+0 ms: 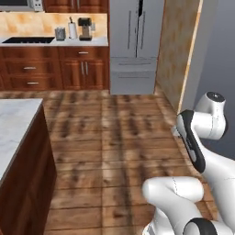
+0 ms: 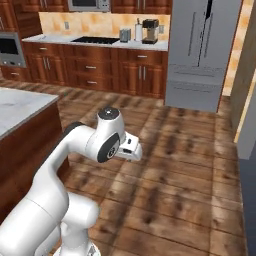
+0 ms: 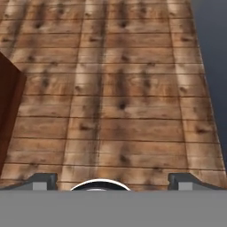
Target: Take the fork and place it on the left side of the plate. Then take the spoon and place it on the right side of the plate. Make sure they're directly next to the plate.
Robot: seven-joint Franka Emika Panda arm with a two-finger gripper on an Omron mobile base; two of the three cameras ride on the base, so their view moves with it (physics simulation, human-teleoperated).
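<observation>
Right now arm folding low over wooden floor (image 3: 115, 102), gripper (image 3: 111, 179) pointing down at bare planks, jaws standing wide apart, gripping nothing. Fork, spoon and plate: I'm not seeing any from here. Marble counter (image 1: 13, 124) sitting off to left, top mostly hidden. Risk, I'm guessing: base driving toward counter with arm tucked, elbow clipping dark cabinet side (image 3: 9, 111).

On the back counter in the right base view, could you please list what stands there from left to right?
Black cooktop → small grey metal canister → white upright roll → dark coffee machine.
</observation>
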